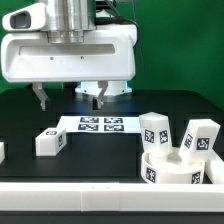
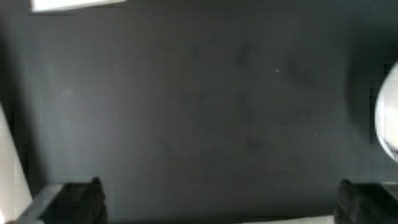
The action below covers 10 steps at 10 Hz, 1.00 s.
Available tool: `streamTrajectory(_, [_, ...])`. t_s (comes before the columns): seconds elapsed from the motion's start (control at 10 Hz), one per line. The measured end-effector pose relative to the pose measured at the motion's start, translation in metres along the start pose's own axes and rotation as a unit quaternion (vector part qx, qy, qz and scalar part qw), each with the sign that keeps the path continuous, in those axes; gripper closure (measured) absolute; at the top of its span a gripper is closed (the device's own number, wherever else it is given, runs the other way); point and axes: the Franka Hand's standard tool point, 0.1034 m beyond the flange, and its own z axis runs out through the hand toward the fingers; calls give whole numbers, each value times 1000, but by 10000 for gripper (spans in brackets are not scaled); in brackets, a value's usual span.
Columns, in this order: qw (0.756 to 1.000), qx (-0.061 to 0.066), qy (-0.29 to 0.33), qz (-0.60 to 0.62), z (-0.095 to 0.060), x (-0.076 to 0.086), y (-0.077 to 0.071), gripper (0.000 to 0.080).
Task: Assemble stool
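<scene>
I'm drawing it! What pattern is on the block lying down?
White plastic block leg: black-and-white square tag, best in the exterior view.

1. The marker board [image 1: 100,124] lies flat on the black table [image 1: 100,160].
2. The gripper [image 1: 70,98] hangs over the bare table in front of the marker board, fingers spread wide and empty.
3. A first leg [image 1: 50,141] lies near the board's corner on the exterior view's left.
4. The round seat [image 1: 180,170] sits in front of the board's corner on the exterior view's right.
5. A second leg [image 1: 155,130] and a third leg [image 1: 201,138] stand tilted at the seat.
</scene>
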Motion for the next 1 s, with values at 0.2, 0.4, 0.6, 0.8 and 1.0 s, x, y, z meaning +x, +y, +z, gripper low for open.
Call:
streamTrajectory(0.2, [1000,0,0,-28,0,0,0,151])
streamTrajectory(0.4, [999,-1,-12,-29,16,-10,28,151])
streamTrajectory(0.6, [999,-13,-23,-25,45,-23,55,151])
streamTrajectory(0.8, [999,-21,-25,-27,58,-28,66,151])
streamTrajectory(1.0, [999,-14,-38,-27,57,-28,62,151])
